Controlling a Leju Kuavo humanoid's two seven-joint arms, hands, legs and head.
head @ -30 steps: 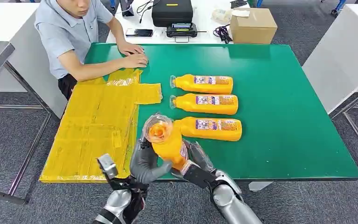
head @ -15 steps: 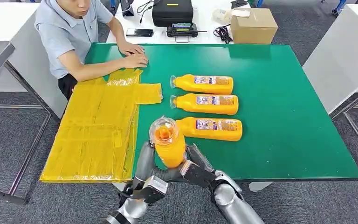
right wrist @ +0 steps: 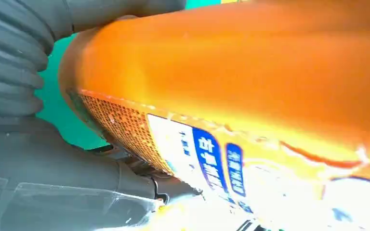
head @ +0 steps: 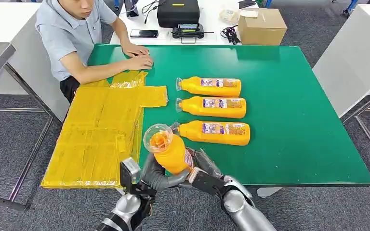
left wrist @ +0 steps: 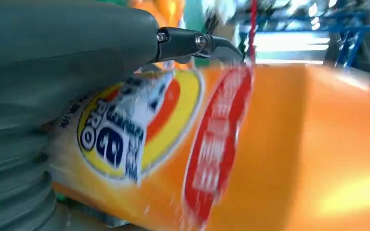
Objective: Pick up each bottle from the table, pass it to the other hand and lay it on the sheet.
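Note:
An orange bottle [head: 171, 154] with a clear cap is held up over the front edge of the green table [head: 294, 120], tilted with its cap toward the yellow sheet [head: 101, 130]. My left hand [head: 155, 174] is open against its lower body from the left. My right hand [head: 203, 169] holds its base from the right. In the left wrist view my left hand [left wrist: 53, 62] lies on the bottle's label [left wrist: 139, 130]. In the right wrist view my right hand [right wrist: 53, 159] sits under the bottle [right wrist: 250, 72]. Three more orange bottles [head: 211, 87] [head: 214, 107] [head: 217, 133] lie side by side mid-table.
A person [head: 77, 33] sits at the far left corner, both hands [head: 137, 57] resting on the table by the sheet's far end. Behind the table stand a cardboard box [head: 261, 26] and a black case [head: 177, 12]. The sheet overhangs the table's left edge.
The held bottle has leaned back to the left, cap toward the sheet. My left wrist has swung out left and its fingers are still open against the bottle. The right hand has stayed on it.

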